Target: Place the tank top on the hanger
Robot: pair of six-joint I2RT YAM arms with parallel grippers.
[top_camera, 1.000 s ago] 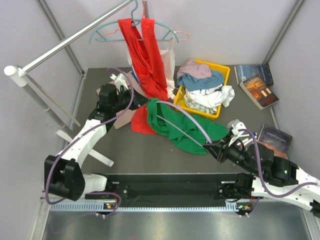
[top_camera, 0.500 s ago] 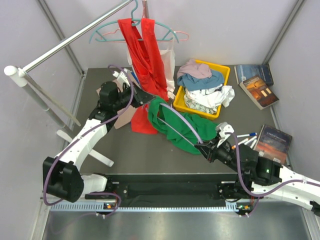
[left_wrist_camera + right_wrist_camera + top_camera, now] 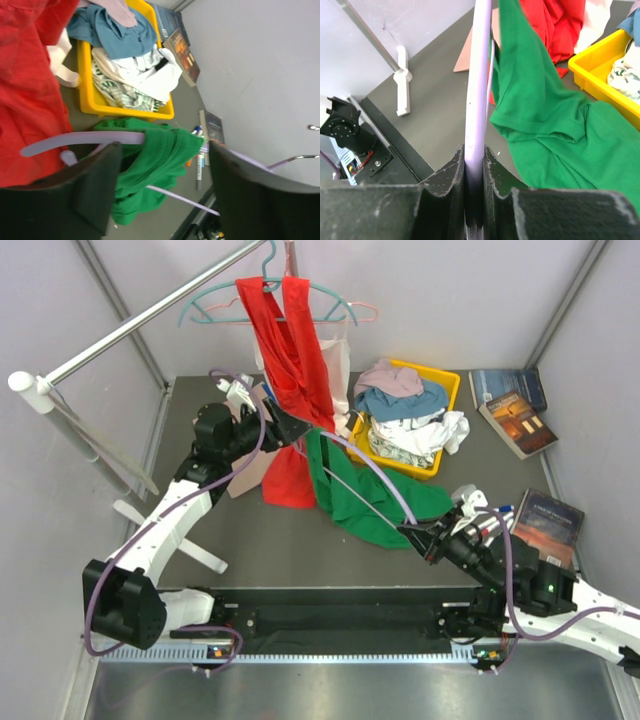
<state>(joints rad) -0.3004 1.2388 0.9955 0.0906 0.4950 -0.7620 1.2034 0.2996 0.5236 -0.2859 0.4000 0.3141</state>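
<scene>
**Top external view: green top part-way onto the hanger, one shoulder yet to seat**

Seen from above, the tank top [image 3: 365, 495] lies bunched mid-table, draped over the lavender hanger [image 3: 479, 75], which slants through it from 11 o'clock down to 5 o'clock. The right gripper [image 3: 428, 538] is clamped tight on the hanger's 5 o'clock end. The left gripper [image 3: 292, 428] stands at the 11 o'clock end with its fingers apart, straddling the hanger arm and gripping nothing.

This looks like the threading step. The next move likely calls for the left gripper to pinch a strap and draw it over the free arm while the right holds steady.

Room is tight at 11 to 12 o'clock, where the hanging red top [image 3: 295, 360] touches the work, and at 1 o'clock by the yellow bin [image 3: 86, 90]. Bare table [image 3: 250, 540] opens toward 7 o'clock.
</scene>
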